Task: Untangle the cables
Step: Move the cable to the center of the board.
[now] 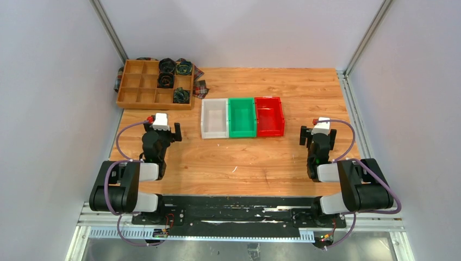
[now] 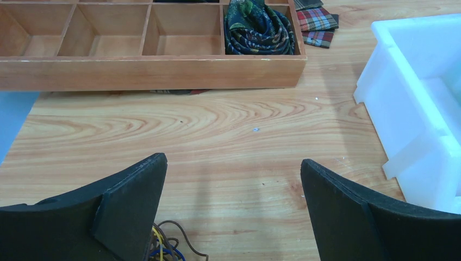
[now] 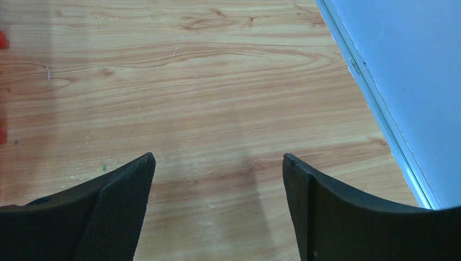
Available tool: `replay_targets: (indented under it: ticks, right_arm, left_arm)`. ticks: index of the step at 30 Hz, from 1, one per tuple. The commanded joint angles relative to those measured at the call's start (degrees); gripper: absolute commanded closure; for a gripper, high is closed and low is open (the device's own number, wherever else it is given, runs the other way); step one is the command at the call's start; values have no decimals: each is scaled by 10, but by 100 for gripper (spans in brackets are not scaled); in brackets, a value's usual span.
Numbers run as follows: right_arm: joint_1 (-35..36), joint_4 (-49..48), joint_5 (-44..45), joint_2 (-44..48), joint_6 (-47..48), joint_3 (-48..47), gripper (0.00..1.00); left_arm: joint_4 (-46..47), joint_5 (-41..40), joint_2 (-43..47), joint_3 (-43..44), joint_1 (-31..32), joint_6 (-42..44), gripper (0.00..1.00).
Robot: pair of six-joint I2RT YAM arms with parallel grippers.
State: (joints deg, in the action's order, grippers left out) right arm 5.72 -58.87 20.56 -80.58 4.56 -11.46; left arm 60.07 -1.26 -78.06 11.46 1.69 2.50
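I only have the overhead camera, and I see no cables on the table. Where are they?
Observer: The left wrist camera shows the cables as a small tangle at its bottom edge, close by the left gripper.
Operator: What colours?
Observer: Yellow, blue and brown strands.
Operator: Anything near the right gripper?
Observer: No cables in the right wrist view; the right gripper is open above the table.
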Motion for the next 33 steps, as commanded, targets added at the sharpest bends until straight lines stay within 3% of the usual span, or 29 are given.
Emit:
replay_targets:
  ticks: [1, 13, 15, 16, 19, 23, 27, 29, 31, 33]
  right_arm:
    - [-9, -19, -2, -3, -3, -5, 14]
    - [-7, -31, 11, 4, -3, -2, 13]
    - [0, -31, 5, 24, 9, 4, 13]
    - [15, -3, 48, 45, 14, -1, 13]
    - [32, 232, 123, 121, -50, -86, 13]
    - [31, 492, 125, 169, -151, -203, 13]
    - [32, 558, 7, 195, -183, -271, 13]
    - [31, 601, 66, 209, -328, -293, 13]
    - [29, 670, 47, 218, -411, -310, 13]
    - [29, 654, -28, 229, -365, -301, 13]
  left_arm:
    - [8, -1, 0, -2, 2, 0, 2]
    - [5, 10, 7, 1, 0, 5, 2]
    - [-97, 12, 47, 38, -3, 3, 2]
    - [-168, 12, 65, 69, -3, 3, 2]
    - [-368, 48, 83, 169, -4, 45, 2]
    - [-590, 87, 92, 283, -5, 76, 2]
    - [-778, 117, 93, 398, -12, 88, 2]
    - [-837, 126, 86, 439, -24, 93, 2]
    - [-886, 122, 73, 470, -35, 110, 2]
    - [-923, 102, 59, 492, -47, 135, 1]
